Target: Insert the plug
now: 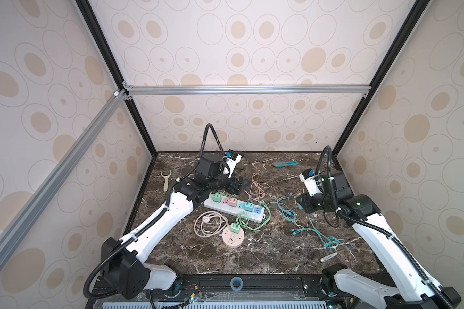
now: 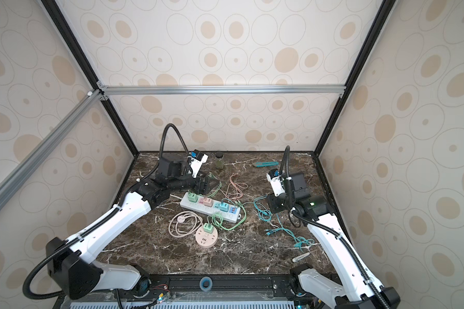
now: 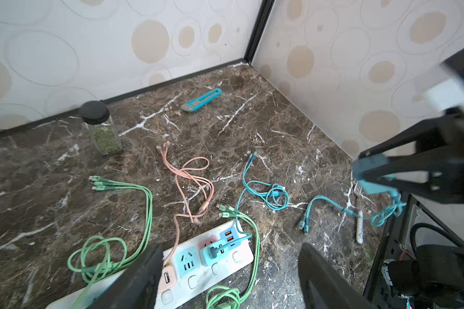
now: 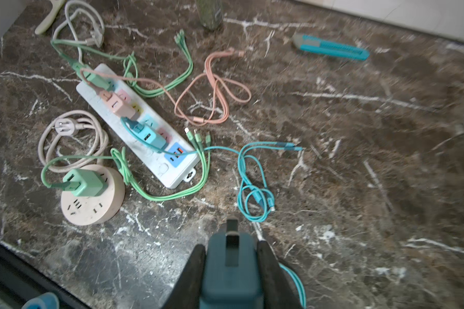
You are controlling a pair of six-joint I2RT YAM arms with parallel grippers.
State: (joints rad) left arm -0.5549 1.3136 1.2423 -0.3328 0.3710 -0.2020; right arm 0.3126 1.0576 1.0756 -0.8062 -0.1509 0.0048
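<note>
Right fingers [image 4: 269,267] clench teal plug [image 4: 231,270], prong [image 4: 232,227] visible only in right wrist view; left fingers [image 3: 142,278] spread wide.

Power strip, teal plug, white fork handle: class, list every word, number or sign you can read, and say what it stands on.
None legible.
White fork handle: blue print, too blurred to read.
Power strip: no readable marking.
Teal plug: none visible.

The plug [image 4: 231,270], a dark teal cube adapter with a metal prong showing at its front and a teal cable [image 4: 298,283] trailing behind, sits clamped between the right gripper's [image 4: 231,244] fingers, well apart from the white power strip [image 4: 156,166], which lies diagonally with coloured adapters [image 4: 118,105] seated in it.
</note>
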